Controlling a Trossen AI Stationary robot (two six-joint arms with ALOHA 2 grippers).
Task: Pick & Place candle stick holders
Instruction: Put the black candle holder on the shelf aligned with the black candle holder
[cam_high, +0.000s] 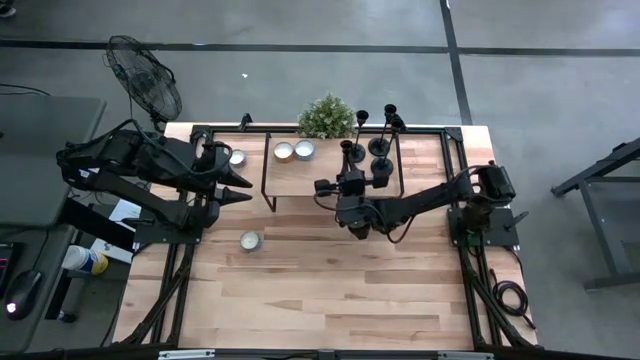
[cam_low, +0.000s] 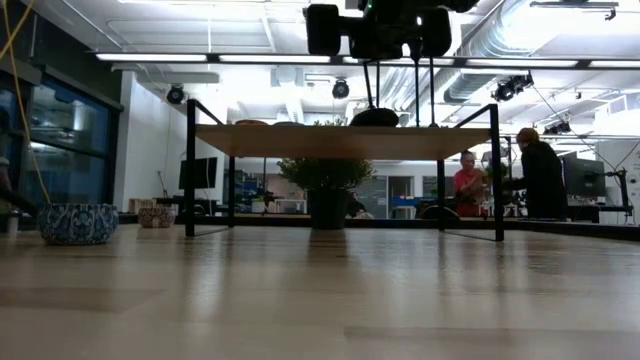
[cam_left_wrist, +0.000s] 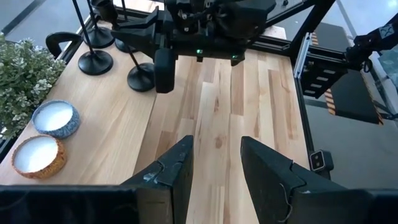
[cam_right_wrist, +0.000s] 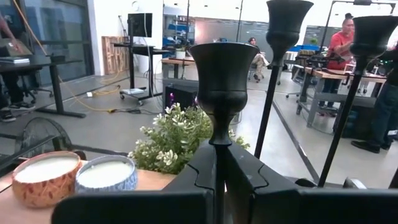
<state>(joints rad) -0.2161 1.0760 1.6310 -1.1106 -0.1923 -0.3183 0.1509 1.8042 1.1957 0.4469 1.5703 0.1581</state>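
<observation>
1. Candle stick holders (cam_high: 378, 135) stood clustered on the right part of a raised wooden shelf (cam_high: 300, 175) at the table's far side, right of the potted plant (cam_high: 325, 117).
2. Only the right wrist view showed one holder's stem (cam_right_wrist: 219, 134) pinched between the right gripper (cam_right_wrist: 219, 168)'s closed jaws, its cup above the fingers, two taller holders beside it.
3. From above, that gripper (cam_high: 351, 165) sat over the shelf, hiding its grip.
4. The left gripper (cam_left_wrist: 214, 165), jaws parted and empty, waited at the table's left.
5. Two candle tins (cam_high: 294, 150) sat on the shelf's left part.
</observation>
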